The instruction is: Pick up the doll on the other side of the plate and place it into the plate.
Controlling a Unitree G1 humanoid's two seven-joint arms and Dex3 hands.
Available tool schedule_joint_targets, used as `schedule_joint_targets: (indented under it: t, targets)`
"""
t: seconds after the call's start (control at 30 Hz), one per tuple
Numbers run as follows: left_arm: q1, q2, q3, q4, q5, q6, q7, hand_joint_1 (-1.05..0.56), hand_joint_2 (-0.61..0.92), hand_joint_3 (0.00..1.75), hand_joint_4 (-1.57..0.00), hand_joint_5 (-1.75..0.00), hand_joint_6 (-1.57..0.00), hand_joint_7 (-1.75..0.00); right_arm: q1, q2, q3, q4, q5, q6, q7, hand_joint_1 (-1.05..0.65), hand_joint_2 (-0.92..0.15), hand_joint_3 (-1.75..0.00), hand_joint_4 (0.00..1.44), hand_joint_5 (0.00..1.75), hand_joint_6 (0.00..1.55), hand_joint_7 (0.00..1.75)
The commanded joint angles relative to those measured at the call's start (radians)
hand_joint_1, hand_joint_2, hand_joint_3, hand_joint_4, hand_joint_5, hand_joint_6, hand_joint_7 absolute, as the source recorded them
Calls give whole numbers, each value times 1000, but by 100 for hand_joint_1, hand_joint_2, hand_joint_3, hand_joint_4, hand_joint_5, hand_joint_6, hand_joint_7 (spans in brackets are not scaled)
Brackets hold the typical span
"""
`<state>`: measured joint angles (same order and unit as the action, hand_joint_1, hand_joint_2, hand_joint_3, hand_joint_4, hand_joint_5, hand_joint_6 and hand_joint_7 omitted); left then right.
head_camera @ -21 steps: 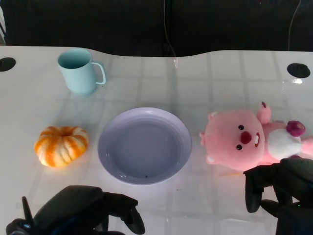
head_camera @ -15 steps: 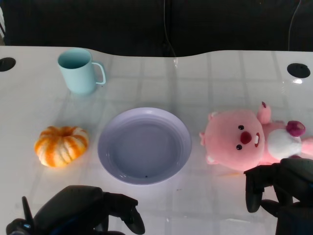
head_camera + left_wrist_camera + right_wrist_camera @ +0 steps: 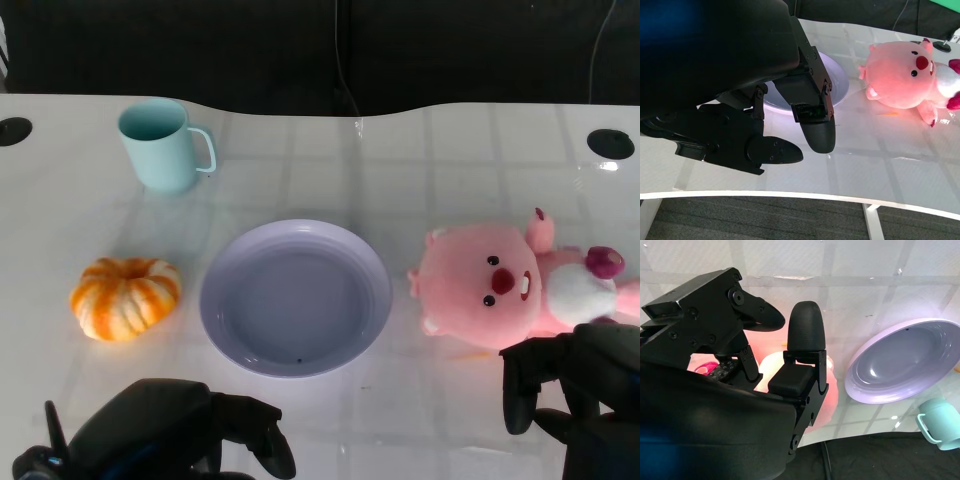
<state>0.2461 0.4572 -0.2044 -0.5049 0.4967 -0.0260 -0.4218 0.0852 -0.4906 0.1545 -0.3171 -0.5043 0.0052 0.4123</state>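
Doll (image 3: 505, 287) lies on its side right of the plate (image 3: 296, 297), bare table (image 3: 400, 200) between their edges
Nearest, both hands hang released: right hand (image 3: 580, 390) just before the doll, left hand (image 3: 175, 430) before the plate's near rim; pumpkin (image 3: 125, 297) left, mug (image 3: 162, 145) farthest

Left hand (image 3: 170, 430): matte black, rounded shell, blunt rounded fingers (image 3: 815, 130) fastened with small screws. Right hand (image 3: 575, 385): same black build, screw heads visible, rounded fingertips (image 3: 806, 327).

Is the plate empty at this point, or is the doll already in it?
Empty: the lavender plate shows a bare basin. The pink plush doll lies on the table beside it.
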Motion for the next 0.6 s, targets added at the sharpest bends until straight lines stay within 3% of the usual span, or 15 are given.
schedule_joint_targets:
  t: [0.03,0.33,0.57,0.6]
  targets:
    - [-11,12,4,9,-3,-3,-2,-20,92,30,-68,-131,-82,-70,-9,-13,2,-6,-5,13,8,-10,-55,-98,80,168,80,128]
    - [-11,13,7,7,-4,1,-4,-20,92,30,-68,-132,-82,-70,-11,-10,-1,-6,-4,7,-7,-9,-54,-97,80,167,80,125]
    - [-16,17,5,15,-4,-5,-5,-20,92,30,-68,-131,-82,-70,-1,27,-35,25,45,-43,-88,-3,-49,-92,85,133,87,86]
    - [-15,16,5,14,-4,-4,-5,-20,92,30,-68,-131,-82,-70,0,29,-40,26,47,-48,-98,-5,-53,-84,84,125,86,79]
